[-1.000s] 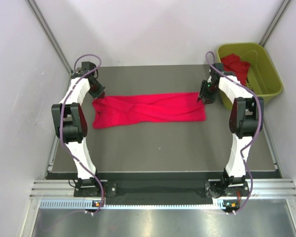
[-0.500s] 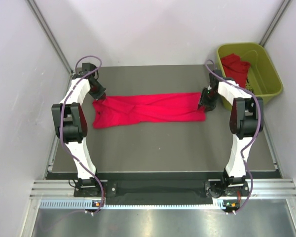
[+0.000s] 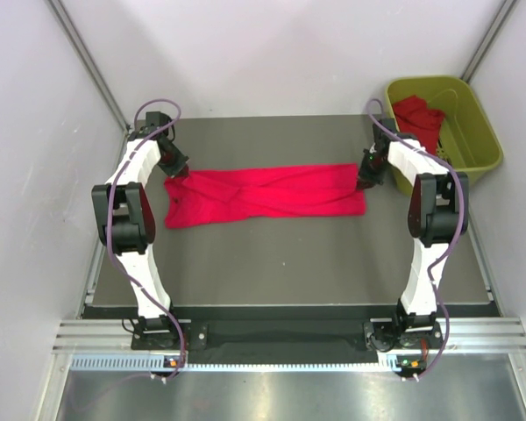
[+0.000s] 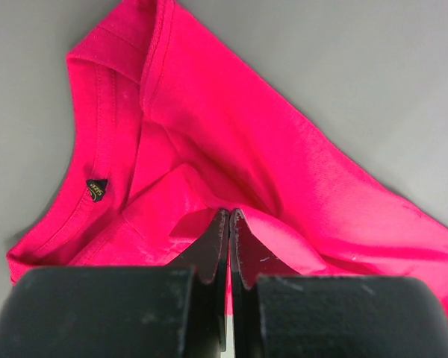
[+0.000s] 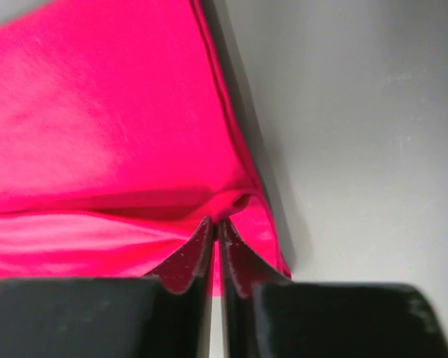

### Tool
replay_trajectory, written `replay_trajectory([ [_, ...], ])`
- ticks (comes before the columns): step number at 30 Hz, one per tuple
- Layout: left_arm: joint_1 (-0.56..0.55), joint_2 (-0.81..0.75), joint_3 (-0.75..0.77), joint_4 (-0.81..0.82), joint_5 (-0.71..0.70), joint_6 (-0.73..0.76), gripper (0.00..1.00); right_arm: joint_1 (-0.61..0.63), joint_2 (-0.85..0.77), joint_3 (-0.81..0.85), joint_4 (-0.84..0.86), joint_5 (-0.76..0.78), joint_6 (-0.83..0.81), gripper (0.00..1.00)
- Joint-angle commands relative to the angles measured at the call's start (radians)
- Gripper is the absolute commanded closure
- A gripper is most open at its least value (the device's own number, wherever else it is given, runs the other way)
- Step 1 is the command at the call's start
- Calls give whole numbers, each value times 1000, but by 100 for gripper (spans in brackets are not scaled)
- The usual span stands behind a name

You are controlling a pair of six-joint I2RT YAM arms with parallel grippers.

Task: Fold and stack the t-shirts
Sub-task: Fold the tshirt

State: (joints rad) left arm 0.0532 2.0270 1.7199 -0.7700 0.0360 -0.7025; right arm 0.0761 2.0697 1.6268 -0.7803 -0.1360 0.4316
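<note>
A bright red t-shirt (image 3: 263, 193) lies stretched in a long band across the grey table (image 3: 280, 263). My left gripper (image 3: 179, 173) is shut on a fold of the t-shirt (image 4: 231, 142) near its collar end, with red cloth pinched between the fingertips (image 4: 219, 227). My right gripper (image 3: 363, 180) is shut on the t-shirt (image 5: 97, 127) at its right edge, where a small pucker of cloth sits between the fingertips (image 5: 235, 250). Another red t-shirt (image 3: 419, 117) lies crumpled in the yellow-green basket (image 3: 473, 132).
The basket stands at the table's far right corner, just beyond the right arm. White walls close in on both sides and the back. A small black label (image 4: 96, 189) shows inside the collar.
My right gripper has come down onto the t-shirt's right edge and closed on the cloth. The left gripper has kept its grip and place.
</note>
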Motion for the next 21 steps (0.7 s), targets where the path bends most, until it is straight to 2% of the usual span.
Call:
replay_trajectory([
  [1, 7, -48, -3, 6, -13, 20, 100, 2, -6, 51, 21, 16, 7, 98],
  [9, 10, -64, -19, 26, -28, 8, 100, -2, 49, 114, 15, 16, -13, 100],
  [14, 10, -48, -26, 31, -28, 5, 100, -6, 92, 175, -10, 35, -28, 93],
  [15, 10, -42, -26, 29, -59, 6, 100, -6, 95, 183, -14, 33, -37, 87],
  [18, 8, -37, -11, 12, -77, 23, 83, -4, 95, 214, -66, 55, -69, 66],
  [20, 8, -45, 3, -31, -87, 40, 72, 2, 55, 202, -89, 94, -88, 61],
  [21, 2, -53, 7, -41, -97, 49, 63, -1, 32, 190, -100, 108, -100, 56],
])
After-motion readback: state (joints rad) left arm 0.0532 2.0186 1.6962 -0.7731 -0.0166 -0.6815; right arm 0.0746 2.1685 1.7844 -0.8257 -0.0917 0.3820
